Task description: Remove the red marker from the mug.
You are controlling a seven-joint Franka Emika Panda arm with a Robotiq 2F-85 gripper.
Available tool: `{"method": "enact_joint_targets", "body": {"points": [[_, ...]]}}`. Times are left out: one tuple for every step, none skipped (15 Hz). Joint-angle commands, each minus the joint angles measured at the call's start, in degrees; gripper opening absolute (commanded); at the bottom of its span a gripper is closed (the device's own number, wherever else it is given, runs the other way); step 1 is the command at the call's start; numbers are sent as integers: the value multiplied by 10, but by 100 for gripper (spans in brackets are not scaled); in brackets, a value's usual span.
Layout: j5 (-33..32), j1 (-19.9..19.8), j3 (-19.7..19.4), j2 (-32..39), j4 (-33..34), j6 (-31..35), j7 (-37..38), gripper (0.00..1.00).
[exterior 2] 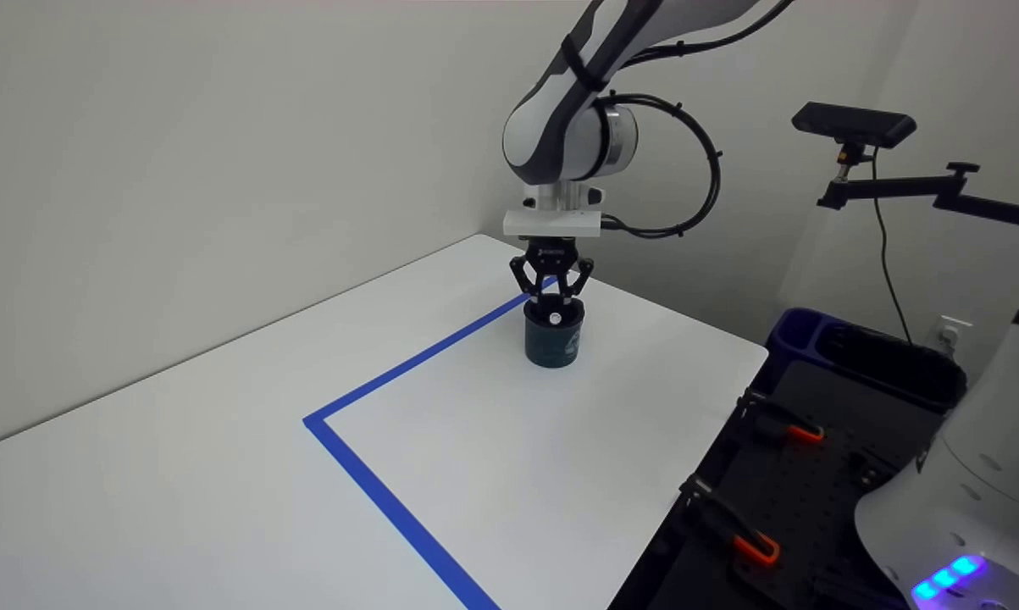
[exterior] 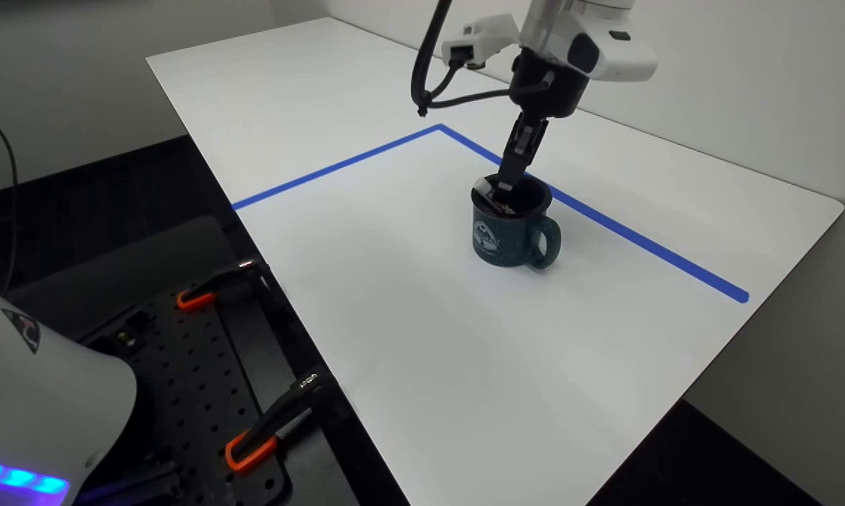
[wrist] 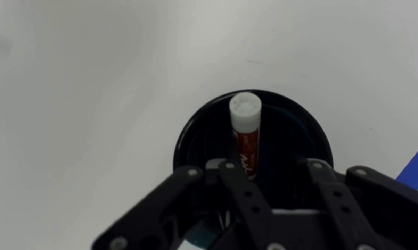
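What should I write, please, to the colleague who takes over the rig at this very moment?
Gripper: open, at the mouth of the mug, not clamped on the red marker.
Mug: upright on the white table.
Red marker: leaning inside the mug, white end up; its lower part is hidden in the wrist view.
Done: gripper is in position; red marker is not out yet.
Left: probably shut the gripper on the red marker, then lift it out.

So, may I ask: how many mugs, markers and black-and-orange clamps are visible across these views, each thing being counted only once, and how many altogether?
Dark mug: 1
Red marker with a white end: 1
Black-and-orange clamps: 2
Total: 4
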Motion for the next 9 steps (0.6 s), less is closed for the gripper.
{"method": "enact_joint_targets", "body": {"points": [[18, 4, -7, 14, 19, -10, -4, 31], [19, 3, -8, 17, 21, -12, -4, 29], [19, 3, -9, 19, 22, -13, -4, 33], [20, 3, -10, 19, 21, -14, -4, 34], [20, 3, -10, 21, 21, -16, -3, 36], [21, 2, -11, 22, 21, -18, -4, 38], [23, 1, -11, 24, 22, -19, -6, 39], [24, 1, -11, 26, 23, -19, -6, 43], [26, 1, -10, 29, 24, -19, -8, 43]]}}
